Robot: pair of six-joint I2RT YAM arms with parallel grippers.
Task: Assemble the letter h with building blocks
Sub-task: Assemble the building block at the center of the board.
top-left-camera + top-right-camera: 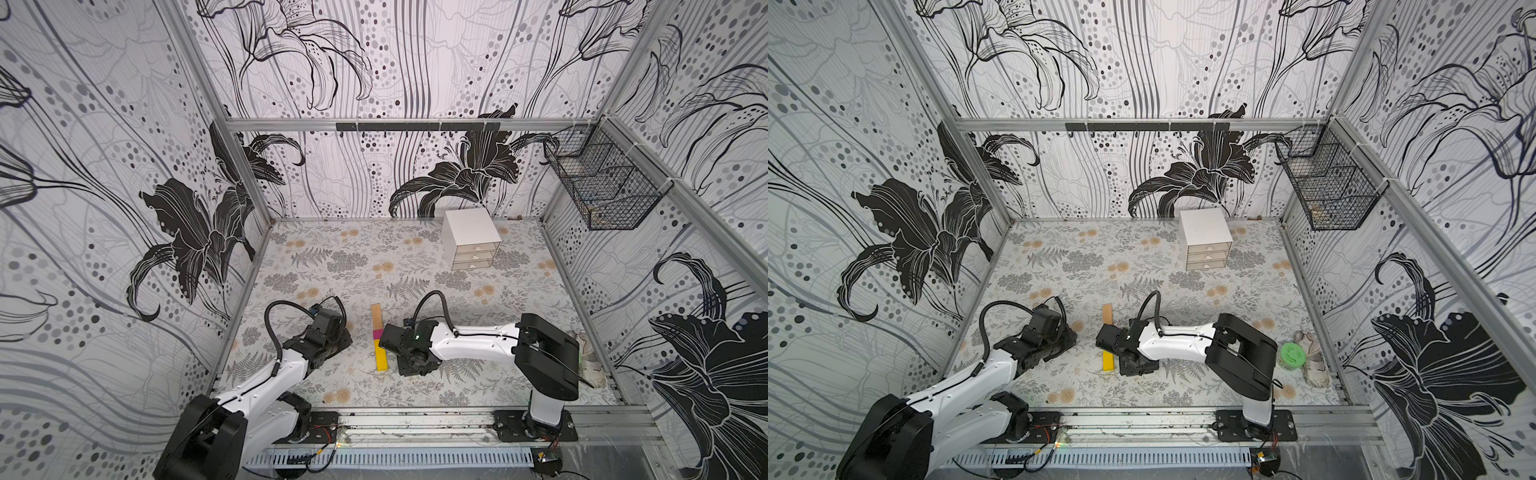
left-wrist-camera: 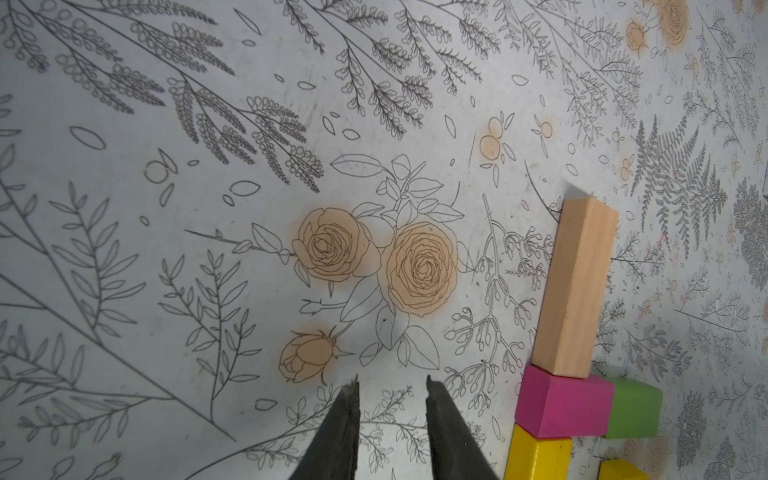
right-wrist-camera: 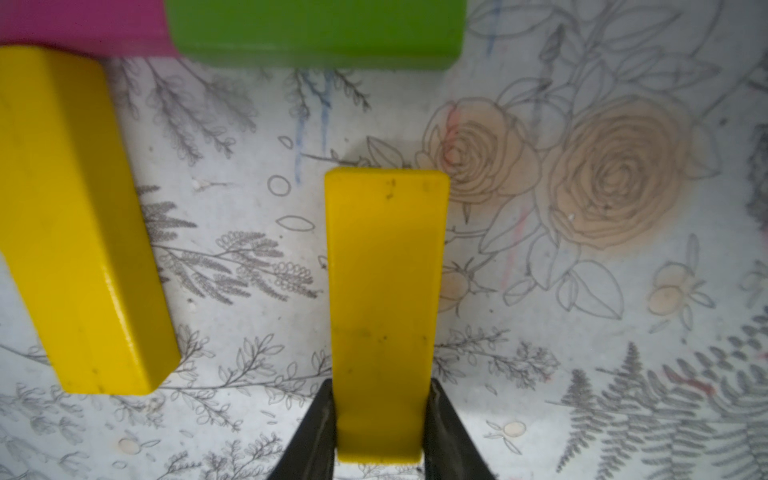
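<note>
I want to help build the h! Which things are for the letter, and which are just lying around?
For the h: tan block, pink block, green block, placed yellow block, held yellow block.
Just lying about: white drawer box, wire basket, green round thing, crumpled cloth.

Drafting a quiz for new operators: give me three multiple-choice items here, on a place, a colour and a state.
1. Where does the white drawer box stand? A. near the back wall B. between the grippers C. inside the wire basket
2. What colour is the held block in the right gripper? A. green B. pink C. yellow
3. The left gripper is: A. shut on a tan block B. open and empty C. shut on a pink block
Answers: 1 A, it sits by the wall; 2 C, the jaws clamp yellow; 3 B, nothing between its parted jaws.
</note>
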